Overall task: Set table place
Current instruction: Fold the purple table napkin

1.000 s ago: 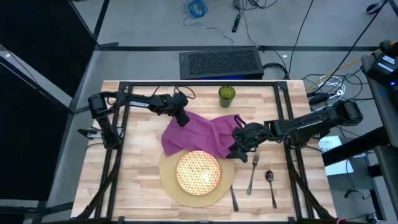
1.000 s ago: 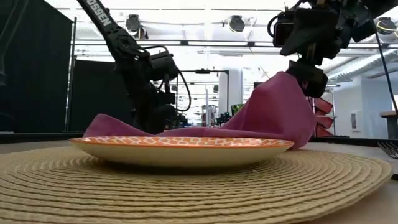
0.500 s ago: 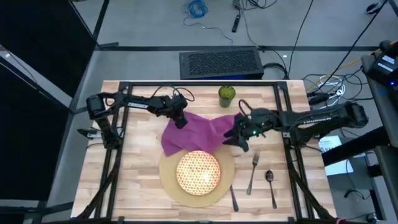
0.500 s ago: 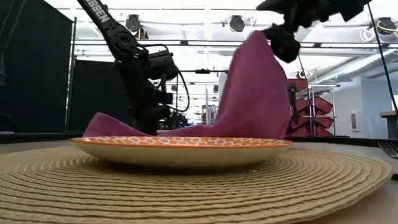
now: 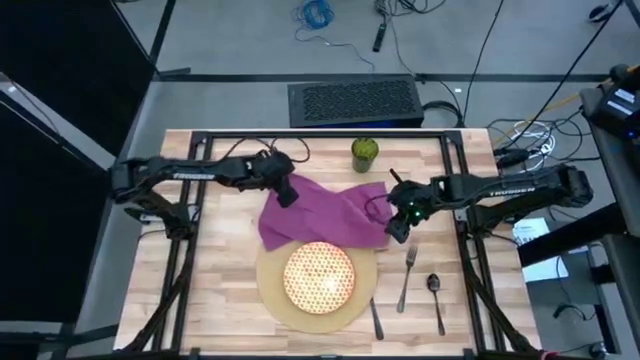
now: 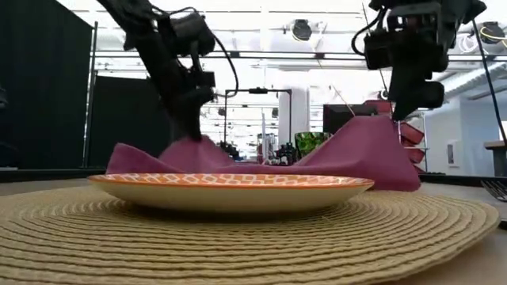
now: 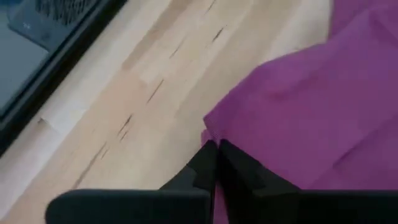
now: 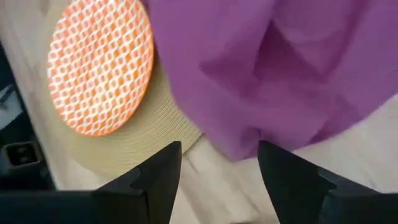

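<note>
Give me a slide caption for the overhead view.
Both grippers, left and right, at a magenta cloth napkin behind the patterned plate on the round tan mat.

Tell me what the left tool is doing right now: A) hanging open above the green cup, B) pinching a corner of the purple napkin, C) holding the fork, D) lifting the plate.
B: the left tool has its fingers closed on a corner of the purple napkin, over bare table.
</note>
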